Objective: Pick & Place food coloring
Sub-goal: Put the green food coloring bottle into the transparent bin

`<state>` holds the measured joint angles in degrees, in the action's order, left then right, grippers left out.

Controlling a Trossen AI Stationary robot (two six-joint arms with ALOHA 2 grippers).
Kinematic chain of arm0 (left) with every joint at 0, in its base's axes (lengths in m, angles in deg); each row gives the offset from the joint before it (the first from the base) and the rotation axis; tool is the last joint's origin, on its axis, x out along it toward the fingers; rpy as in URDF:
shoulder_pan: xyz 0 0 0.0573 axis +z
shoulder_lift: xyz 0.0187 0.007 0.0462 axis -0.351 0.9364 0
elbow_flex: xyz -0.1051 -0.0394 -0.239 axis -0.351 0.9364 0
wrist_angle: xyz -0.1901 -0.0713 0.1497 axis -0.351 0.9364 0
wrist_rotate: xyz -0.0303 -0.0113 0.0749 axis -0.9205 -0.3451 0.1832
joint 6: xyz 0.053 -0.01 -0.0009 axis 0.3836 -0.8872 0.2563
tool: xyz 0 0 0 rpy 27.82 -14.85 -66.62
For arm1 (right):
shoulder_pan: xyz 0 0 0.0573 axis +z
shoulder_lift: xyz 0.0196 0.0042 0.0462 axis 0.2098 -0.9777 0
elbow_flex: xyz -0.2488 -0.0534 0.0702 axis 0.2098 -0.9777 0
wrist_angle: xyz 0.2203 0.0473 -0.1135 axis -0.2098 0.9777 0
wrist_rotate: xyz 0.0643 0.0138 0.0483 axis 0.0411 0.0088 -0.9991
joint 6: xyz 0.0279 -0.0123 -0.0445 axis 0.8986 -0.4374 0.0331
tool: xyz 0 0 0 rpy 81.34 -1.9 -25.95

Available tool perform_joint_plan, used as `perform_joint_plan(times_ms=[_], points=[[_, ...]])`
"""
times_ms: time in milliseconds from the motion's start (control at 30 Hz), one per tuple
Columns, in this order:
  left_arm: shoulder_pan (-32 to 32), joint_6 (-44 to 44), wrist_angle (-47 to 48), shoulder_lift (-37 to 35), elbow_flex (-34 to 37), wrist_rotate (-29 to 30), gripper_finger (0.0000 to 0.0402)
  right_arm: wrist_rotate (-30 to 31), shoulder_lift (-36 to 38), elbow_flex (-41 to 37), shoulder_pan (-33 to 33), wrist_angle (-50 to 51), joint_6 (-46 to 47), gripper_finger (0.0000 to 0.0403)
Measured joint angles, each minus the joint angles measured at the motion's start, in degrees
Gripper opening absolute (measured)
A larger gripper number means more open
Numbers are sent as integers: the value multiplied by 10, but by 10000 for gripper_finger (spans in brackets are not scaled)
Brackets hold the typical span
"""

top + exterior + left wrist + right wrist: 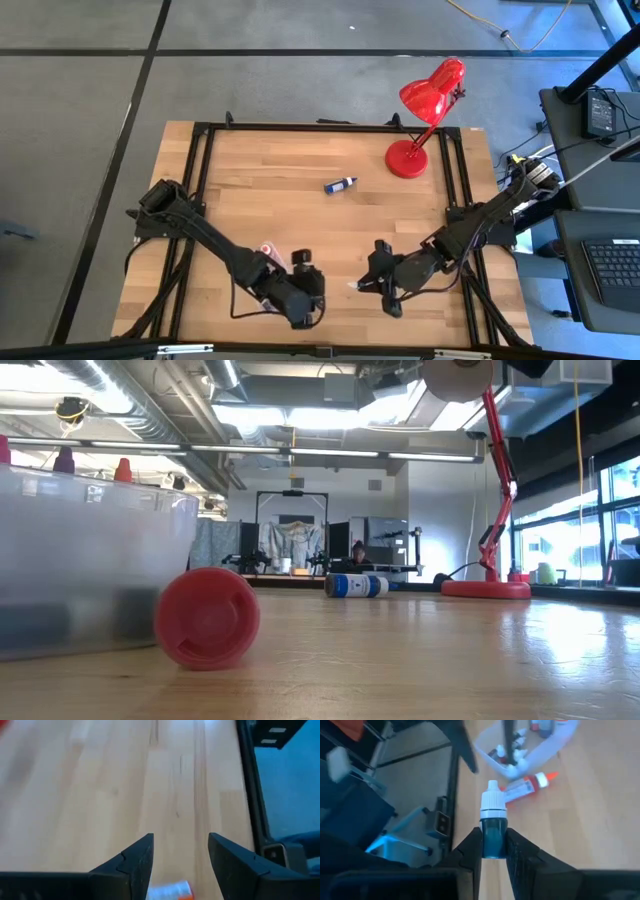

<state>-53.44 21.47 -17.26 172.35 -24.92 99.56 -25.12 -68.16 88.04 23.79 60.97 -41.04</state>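
My right gripper (493,851) is shut on a dark blue food coloring bottle (493,832) with a white cap, near the table's near edge in the high view (372,284). Beyond it a red bottle with an orange cap (526,784) lies on its side on the wood beside the clear tray (547,742), which holds several more small bottles. My left gripper (180,862) is open above the table near that tray (303,270); an orange-capped bottle (171,891) shows low between its fingers, untouched. Another blue bottle (340,184) lies on its side mid-table. My right gripper pinches the dark blue bottle's body (493,842) between its two fingers (470,851). The bottle lies along the fingers, and its white cap (493,806) sticks out past their tips. The fingers come from the table's right, slanting down.
A red desk lamp (425,110) stands on its round base at the far right corner. Black frame rails (455,190) run along the table's sides. In the low view a red-capped bottle (207,617) lies beside the tray wall (90,570). Bare wood lies around the mid-table bottle.
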Motion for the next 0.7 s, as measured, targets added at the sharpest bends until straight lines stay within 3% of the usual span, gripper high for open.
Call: perform_joint_plan(times_ms=[200, 567, 700], points=[[15, 125, -85, 0, 0, 30, 178, -10, 0, 0, 0, -41, -2, 73], [34, 279, -227, 0, 0, 26, 156, -10, 0, 0, 0, -54, -3, 74], [34, 310, -233, 0, 0, 21, 139, -10, 0, 0, 0, -55, -4, 74]])
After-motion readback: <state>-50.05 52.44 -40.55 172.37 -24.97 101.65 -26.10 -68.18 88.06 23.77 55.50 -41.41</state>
